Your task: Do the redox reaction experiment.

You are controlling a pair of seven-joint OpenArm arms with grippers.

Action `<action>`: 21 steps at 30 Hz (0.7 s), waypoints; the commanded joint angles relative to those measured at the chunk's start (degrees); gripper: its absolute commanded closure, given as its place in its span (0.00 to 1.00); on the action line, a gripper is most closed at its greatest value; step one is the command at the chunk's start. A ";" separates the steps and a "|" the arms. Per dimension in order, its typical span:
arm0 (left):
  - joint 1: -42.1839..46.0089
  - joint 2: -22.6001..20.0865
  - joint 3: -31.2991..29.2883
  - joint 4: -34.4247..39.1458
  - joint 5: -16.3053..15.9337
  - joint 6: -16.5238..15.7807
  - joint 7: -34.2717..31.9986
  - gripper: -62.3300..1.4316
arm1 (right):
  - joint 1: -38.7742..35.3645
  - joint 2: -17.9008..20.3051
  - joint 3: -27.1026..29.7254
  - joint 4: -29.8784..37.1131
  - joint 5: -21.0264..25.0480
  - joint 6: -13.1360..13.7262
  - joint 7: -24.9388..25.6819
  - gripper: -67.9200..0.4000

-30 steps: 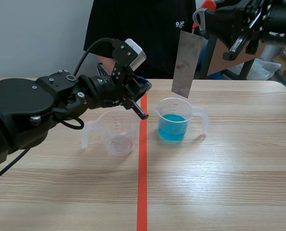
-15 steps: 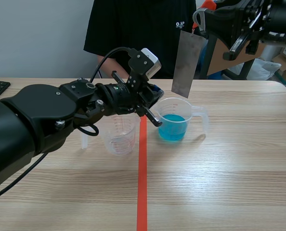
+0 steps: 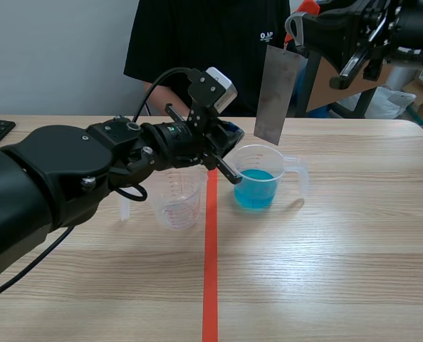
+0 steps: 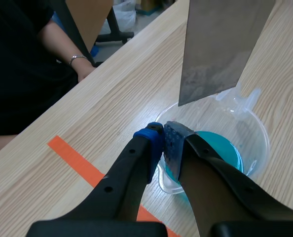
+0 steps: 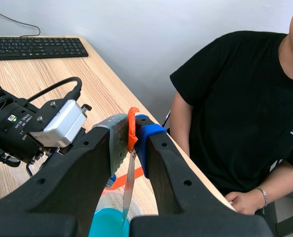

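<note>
Clenched in the right gripper (image 5: 131, 134): a thin grey rectangular metal plate (image 3: 274, 92), pinched at its top edge, where an orange tab shows between the pads. Hangs straight down from those fingers, long axis close to vertical, lower edge just above the mouth of a clear plastic measuring beaker of blue liquid (image 3: 258, 187). Not yet wet, to judge by the scene view.

Directly beneath the right gripper, seen down the plate's thin edge: the blue liquid (image 5: 107, 222). Seems therefore to call for a plain descent along the plate's own length, with little or no sideways shift. Worth watching the rim: from the left wrist view the plate (image 4: 220, 44) hangs over the far side of the beaker (image 4: 247, 136), towards the handle, not over the middle.

Left gripper (image 4: 164, 142): fingers pressed together, tips right at the beaker's near rim, on the side towards the orange-red tape line (image 3: 210, 271). The wall is not pinched between the pads, at most merely touched. Nearer to the beaker than the right gripper, and perhaps there to steady it against a knock.

Behind the left gripper, under its arm: an empty clear plastic measuring beaker (image 3: 177, 203), standing on the pale wooden table (image 3: 325, 271).

Beyond both grippers, across the table: a seated person in a black shirt (image 3: 204, 43), one hand (image 4: 82, 73) resting near the table edge.
</note>
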 commanded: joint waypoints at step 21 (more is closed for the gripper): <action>-1.62 -0.39 -0.15 1.40 -0.39 -0.46 -1.31 0.91 | 0.68 0.48 0.39 0.96 0.87 0.33 0.90 0.97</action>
